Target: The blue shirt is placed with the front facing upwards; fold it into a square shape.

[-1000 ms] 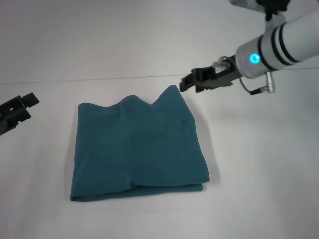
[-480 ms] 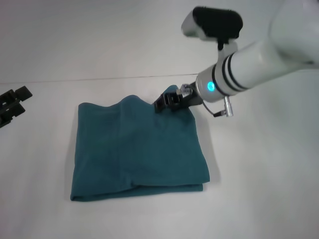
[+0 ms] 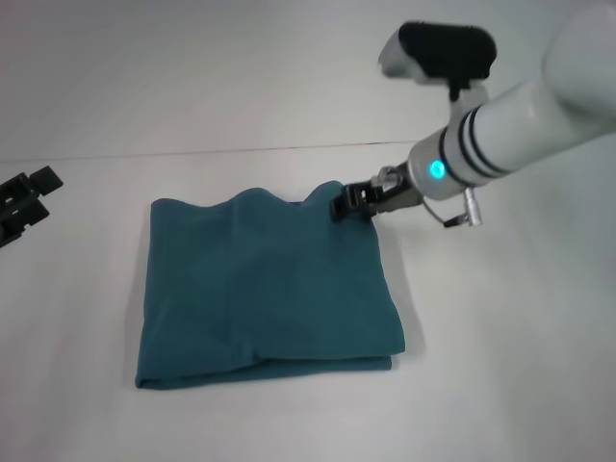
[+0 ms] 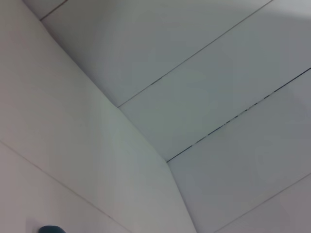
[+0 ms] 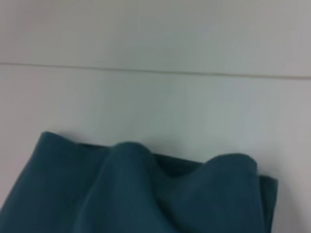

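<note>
The blue shirt (image 3: 269, 289) lies folded into a rough rectangle on the white table, with a wavy, rumpled far edge and no lettering showing. My right gripper (image 3: 352, 203) is low at the shirt's far right corner, touching or just over the cloth. The right wrist view shows that rumpled far edge of the shirt (image 5: 146, 194) from close by. At the table's far left my left gripper (image 3: 24, 204) is parked, open and apart from the shirt. A sliver of the shirt (image 4: 51, 229) shows in the left wrist view.
The white table (image 3: 500, 337) spreads on all sides of the shirt. A thin seam line (image 3: 192, 152) crosses the table behind it.
The right gripper swung down from above the shirt's far right corner, went leftward over the cloth, then pulled back right to the corner. That corner's peak now sits lower. The left gripper barely moved.
</note>
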You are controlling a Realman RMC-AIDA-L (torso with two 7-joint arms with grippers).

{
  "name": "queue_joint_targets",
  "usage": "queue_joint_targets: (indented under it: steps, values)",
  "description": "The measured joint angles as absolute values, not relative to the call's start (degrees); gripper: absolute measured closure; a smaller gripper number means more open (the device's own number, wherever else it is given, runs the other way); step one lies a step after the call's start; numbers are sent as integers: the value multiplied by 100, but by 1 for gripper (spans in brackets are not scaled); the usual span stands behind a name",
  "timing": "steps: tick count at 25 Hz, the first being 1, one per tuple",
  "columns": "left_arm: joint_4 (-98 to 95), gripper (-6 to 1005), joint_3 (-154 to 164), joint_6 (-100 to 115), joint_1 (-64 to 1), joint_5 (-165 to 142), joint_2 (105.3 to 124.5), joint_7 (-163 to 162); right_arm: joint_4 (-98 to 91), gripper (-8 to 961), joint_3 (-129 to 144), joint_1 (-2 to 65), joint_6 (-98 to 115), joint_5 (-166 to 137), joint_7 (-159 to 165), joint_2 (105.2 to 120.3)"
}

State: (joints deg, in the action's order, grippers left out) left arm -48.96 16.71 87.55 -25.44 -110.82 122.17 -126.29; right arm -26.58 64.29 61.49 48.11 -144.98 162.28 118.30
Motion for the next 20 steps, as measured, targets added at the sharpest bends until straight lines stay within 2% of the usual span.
queue_joint_targets:
  steps: [6,13,20]
  values:
    - [-4895,248,1673,8754,-2548,-11082,12217,-12633,-3665,454,6266,5793,5247,-14440,16290,11847]
    - [-4895,248,1669,8747,-2559,-11075,12213,-12637,-3102,453,6279,5959,4909,-14420,16214,11956]
    - [-4911,248,1669,8751,-2534,-11073,12208,-12645,-3321,451,6225,5850,5764,-14372,16207,11920]
